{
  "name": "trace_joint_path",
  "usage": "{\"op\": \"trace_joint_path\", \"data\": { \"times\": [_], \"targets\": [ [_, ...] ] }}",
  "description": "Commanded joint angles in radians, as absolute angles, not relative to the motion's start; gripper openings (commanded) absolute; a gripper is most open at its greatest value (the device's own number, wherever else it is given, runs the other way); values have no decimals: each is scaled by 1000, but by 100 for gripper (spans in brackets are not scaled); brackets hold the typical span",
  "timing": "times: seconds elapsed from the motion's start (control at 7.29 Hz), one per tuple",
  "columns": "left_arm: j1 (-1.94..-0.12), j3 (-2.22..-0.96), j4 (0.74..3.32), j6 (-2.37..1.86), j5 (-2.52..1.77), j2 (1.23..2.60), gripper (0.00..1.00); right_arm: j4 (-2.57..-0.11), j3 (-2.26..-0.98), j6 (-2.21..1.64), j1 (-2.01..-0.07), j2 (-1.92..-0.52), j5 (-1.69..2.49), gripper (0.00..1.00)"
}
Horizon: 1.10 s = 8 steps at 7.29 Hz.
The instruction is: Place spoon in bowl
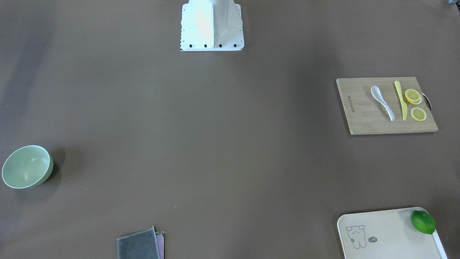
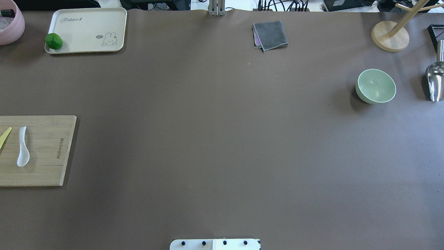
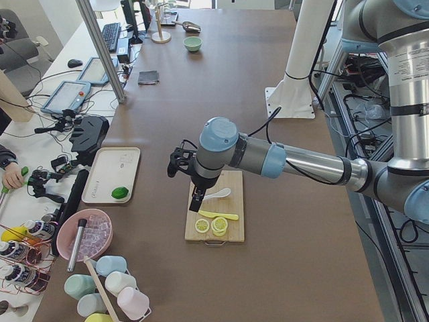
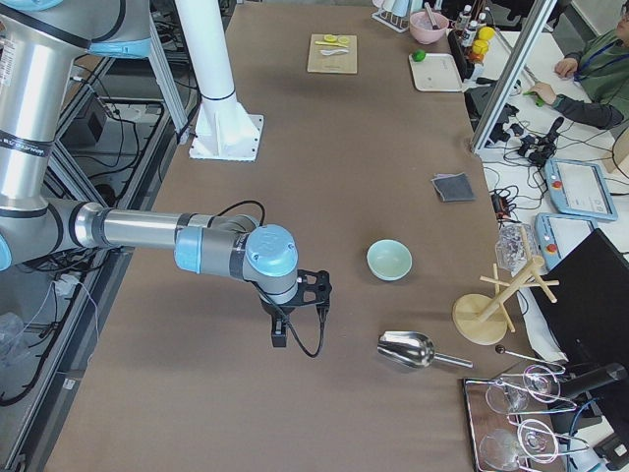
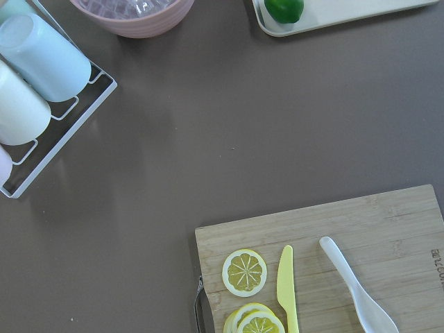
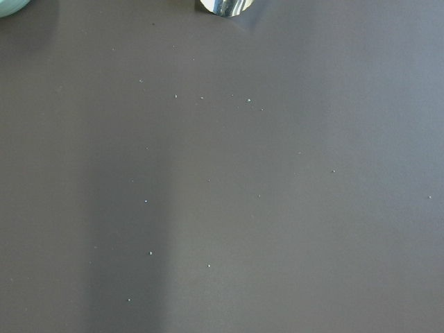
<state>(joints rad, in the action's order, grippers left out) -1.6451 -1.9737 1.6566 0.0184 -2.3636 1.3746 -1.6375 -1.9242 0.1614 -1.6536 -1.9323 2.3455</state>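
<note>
I see the spoon [image 1: 382, 101], glossy white with a deep oval scoop and short curved handle, on the board [image 1: 363, 115] beside the knife [image 1: 401, 100], far from the bowl [image 1: 25, 167]. For the left gripper [image 3: 195, 200] and right gripper [image 4: 279, 337], I can't tell if they're parted.

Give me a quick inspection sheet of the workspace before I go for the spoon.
Surface: brown table, a few specks.
Job's things: spoon flat on the cutting board, beside the yellow knife; bowl upright, far across the table.
Clutter: lemon slices, lime on a tray, grey cloth, metal scoop.
Grippers: left gripper near the board, right gripper short of the bowl; open or shut cannot be told.
Cables: black cable looping at the right wrist.
Surroundings: operator at the side bench.
</note>
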Motion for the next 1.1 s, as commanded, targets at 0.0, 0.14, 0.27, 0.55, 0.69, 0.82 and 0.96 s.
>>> {"op": "trace_joint_path", "data": {
  "times": [0.0, 0.14, 0.27, 0.55, 0.69, 0.82, 0.96],
  "targets": [
    [-1661, -1974, 1699, 23, -2364, 1368, 98, -1600, -1928, 161, -1654, -1927, 2362, 100],
    [-1666, -1970, 1736, 21, -2362, 1368, 98, -1480, -1922, 149, -1654, -1931, 2371, 100],
    [-1670, -1976, 1746, 23, -2364, 1365, 98, -1448, -1927, 140, -1655, -1927, 2378, 100],
    [-1684, -1956, 1951, 122, -2362, 1320, 98, -1443, -1965, 57, -1655, -1858, 2420, 100],
    [-1681, -1898, 2039, 120, -2362, 1331, 98, -1440, -1979, -37, -1657, -1798, 2427, 100],
    [-1678, -1879, 2034, 115, -2364, 1397, 98, -1439, -2006, -129, -1657, -1769, 2436, 100],
    [-1677, -1864, 2033, 59, -2428, 1411, 98, -1434, -2050, -130, -1657, -1763, 2447, 100]
  ]
}}
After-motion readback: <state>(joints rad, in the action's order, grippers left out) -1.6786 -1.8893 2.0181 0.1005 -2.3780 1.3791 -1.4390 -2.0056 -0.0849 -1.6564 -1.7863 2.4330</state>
